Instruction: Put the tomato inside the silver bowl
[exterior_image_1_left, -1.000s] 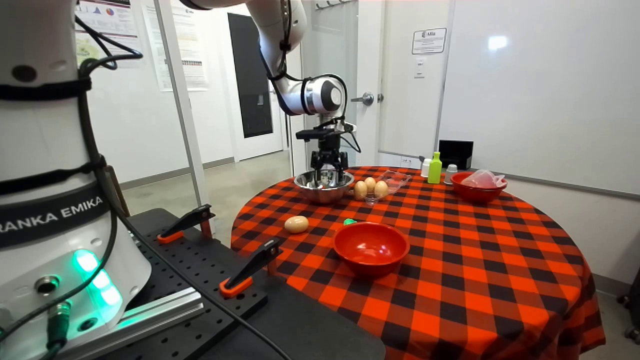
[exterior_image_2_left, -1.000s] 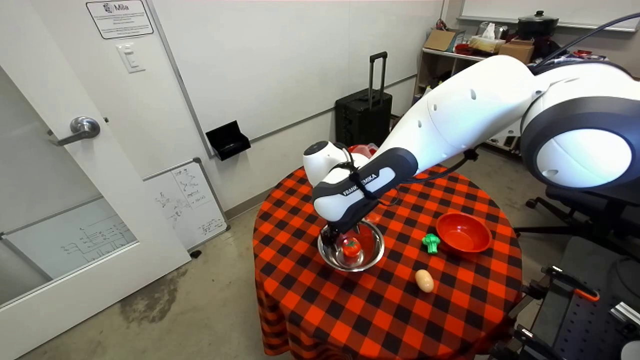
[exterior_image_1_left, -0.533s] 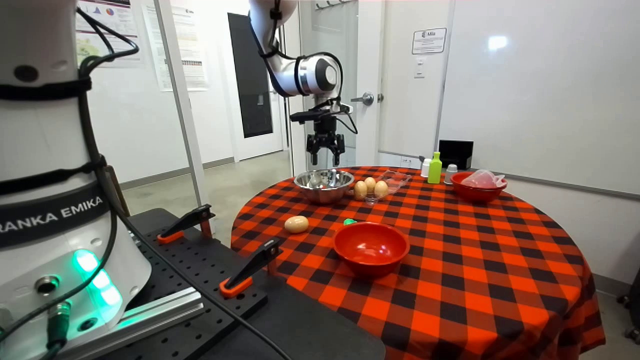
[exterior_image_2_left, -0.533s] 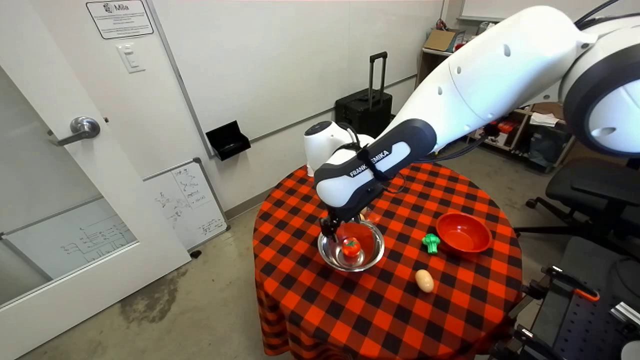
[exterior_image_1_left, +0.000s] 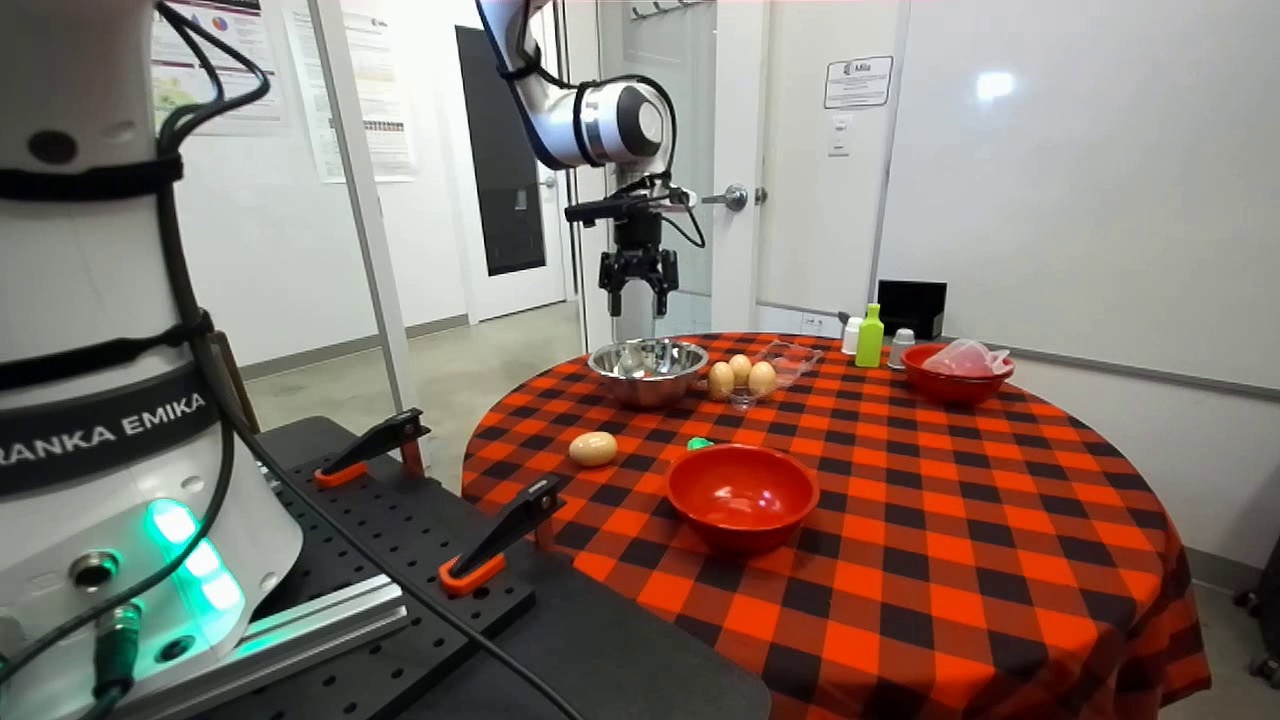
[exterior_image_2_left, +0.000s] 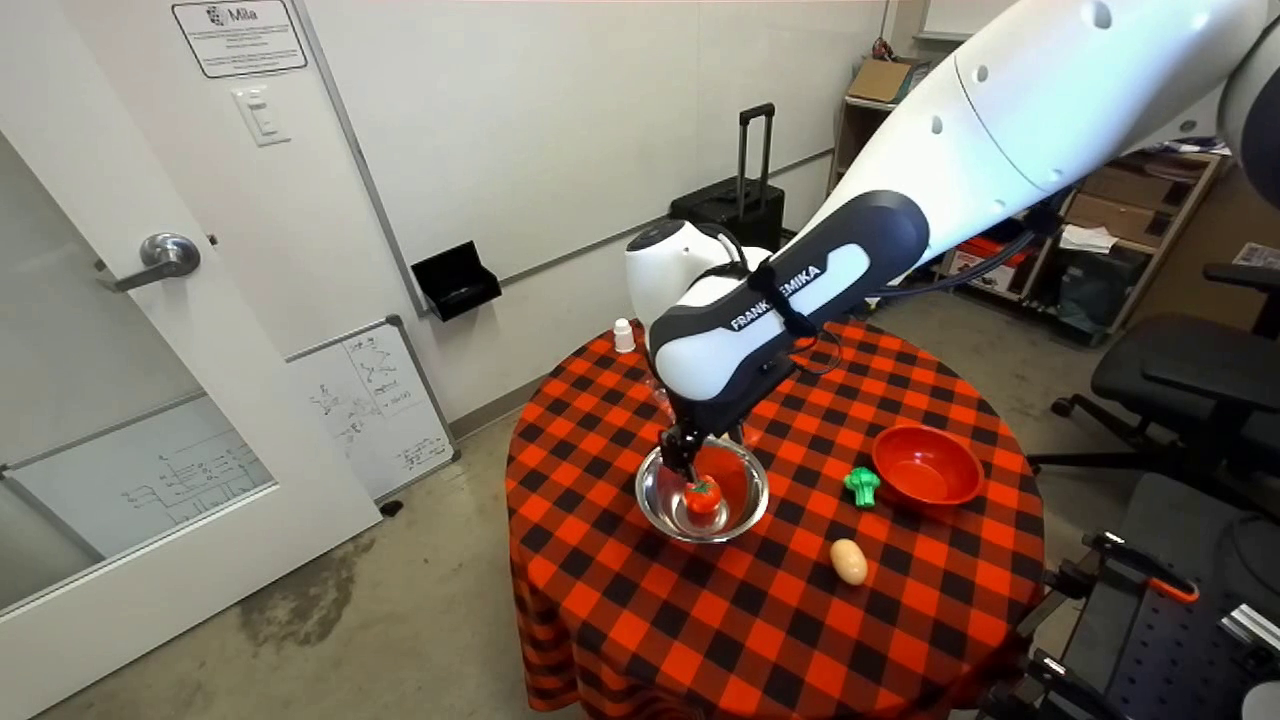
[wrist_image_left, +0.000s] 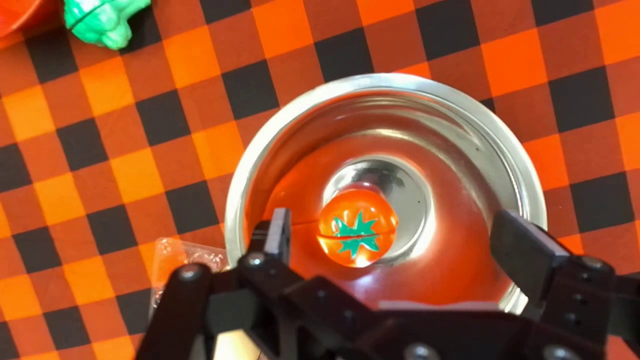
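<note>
Raised since the earlier frame: the gripper (exterior_image_1_left: 637, 303), above the silver bowl (exterior_image_1_left: 648, 392).
In an exterior view, the bowl stands far left on the desk (exterior_image_1_left: 930, 540); in an exterior view, the tomato (exterior_image_2_left: 702, 497) sits inside it. In the wrist view, the fingers (wrist_image_left: 520, 250) are spread.

The silver bowl (wrist_image_left: 465, 140) is bright, smooth metal with a mirror-like shine. The tomato (wrist_image_left: 357, 225) is smooth and glossy, plastic to look at, as is the broccoli (wrist_image_left: 105, 24). The near red bowl (exterior_image_1_left: 742, 500) in an exterior view has a slick, shiny finish; the lone egg (exterior_image_1_left: 593, 449), a soft sheen. The carton (exterior_image_1_left: 795, 360) is thin, clear plastic. The cloth (exterior_image_1_left: 920, 520) is matt. The hand (exterior_image_1_left: 638, 303) is dull black with shiny metal studs (wrist_image_left: 189, 272).
</note>
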